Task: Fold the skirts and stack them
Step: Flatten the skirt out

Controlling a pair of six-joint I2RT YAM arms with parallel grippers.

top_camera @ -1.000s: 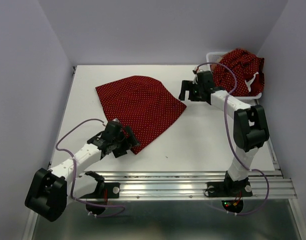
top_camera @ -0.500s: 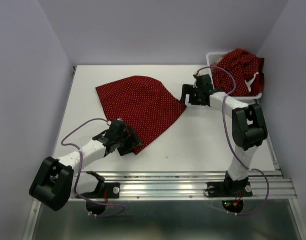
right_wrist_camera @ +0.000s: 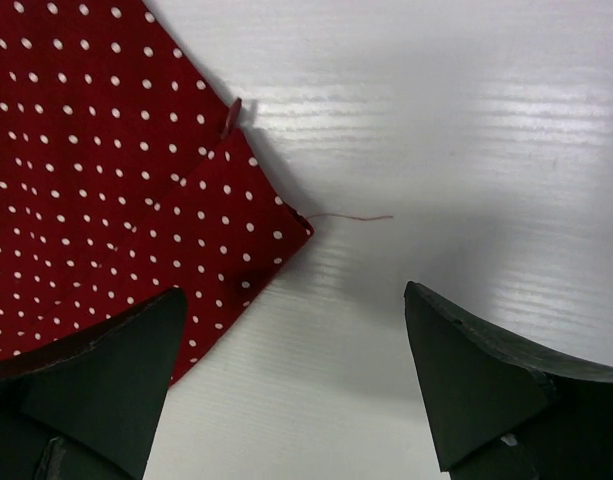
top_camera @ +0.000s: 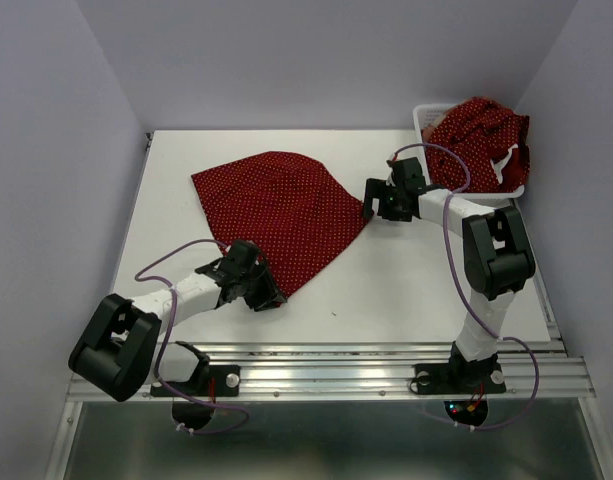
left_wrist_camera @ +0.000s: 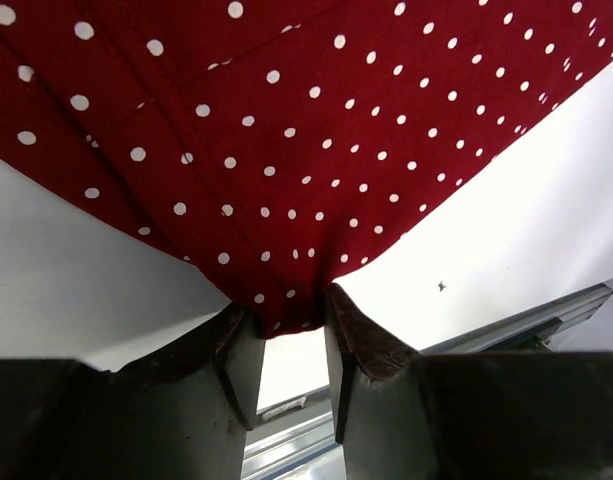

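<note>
Top external shows you the white tabletop point(top_camera: 426, 290) with one dark red polka-dot skirt point(top_camera: 281, 205) spread flat across its middle. The other skirts point(top_camera: 481, 130) sit heaped in the mesh basket point(top_camera: 422, 112) at the far right corner.

Over the last second both arms have closed in on the flat skirt. The left end effector point(top_camera: 269, 295) has slid onto its near corner. The right end effector point(top_camera: 372, 203) has come away from the basket side to the skirt's right-hand corner.

Left wrist tells you the left fingers point(left_wrist_camera: 361, 345) have narrowed from wide to about a third. They flank the corner tip point(left_wrist_camera: 286, 318), but bare tabletop shows between them, so the cloth is not pinched yet.

Right wrist shows the right jaws spread wide, released, straddling the other corner point(right_wrist_camera: 304, 228). A loose thread point(right_wrist_camera: 351, 216) and a small button point(right_wrist_camera: 233, 115) lie close by.

Judging by that, you are setting up a two-corner lift for the first fold. No skirt is folded or stacked so far.
</note>
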